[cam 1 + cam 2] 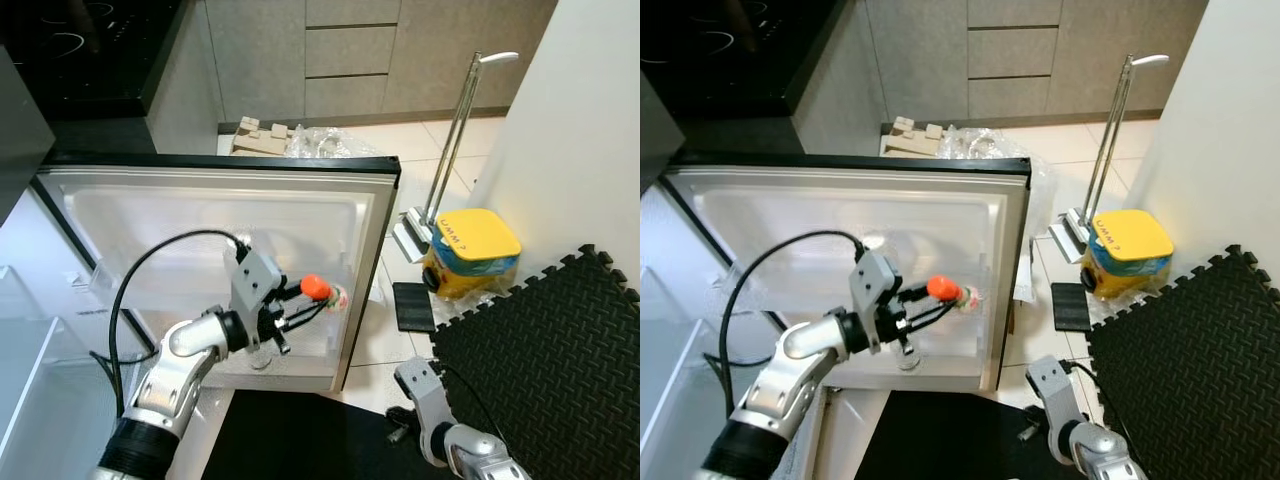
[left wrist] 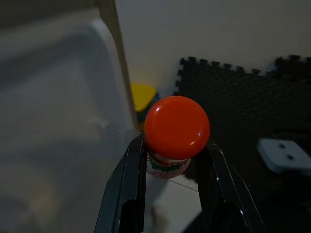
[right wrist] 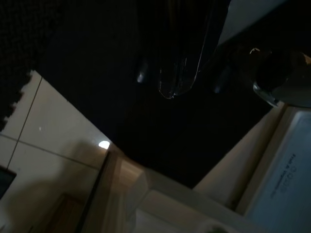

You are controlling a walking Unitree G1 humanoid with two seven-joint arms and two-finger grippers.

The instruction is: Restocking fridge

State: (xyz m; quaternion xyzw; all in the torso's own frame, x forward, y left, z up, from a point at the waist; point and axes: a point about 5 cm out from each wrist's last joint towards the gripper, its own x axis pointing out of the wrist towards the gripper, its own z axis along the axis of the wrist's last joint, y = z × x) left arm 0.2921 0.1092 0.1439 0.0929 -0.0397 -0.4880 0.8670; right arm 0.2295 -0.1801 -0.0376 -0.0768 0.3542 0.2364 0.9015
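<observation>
A small bottle with a round orange-red cap (image 1: 316, 288) is held sideways against the inner side of the open white fridge door (image 1: 180, 215). My left gripper (image 1: 312, 302) is shut on it, just below the cap, near the door's right edge. Looking along the left wrist, the cap (image 2: 177, 127) sits between the two black fingers (image 2: 132, 174), with a pale printed label under it. The fridge's white interior (image 1: 40, 360) is at the far left. My right arm (image 1: 440, 425) hangs idle at the lower right, and its wrist view is very dark.
A yellow and blue container (image 1: 472, 250) stands on the tiled floor to the right, beside a metal pole on a base (image 1: 450, 140). A black foam mat (image 1: 550, 340) covers the right floor. Cardboard and clear wrap (image 1: 290, 140) lie behind the door. A dark mat (image 1: 300, 440) lies below me.
</observation>
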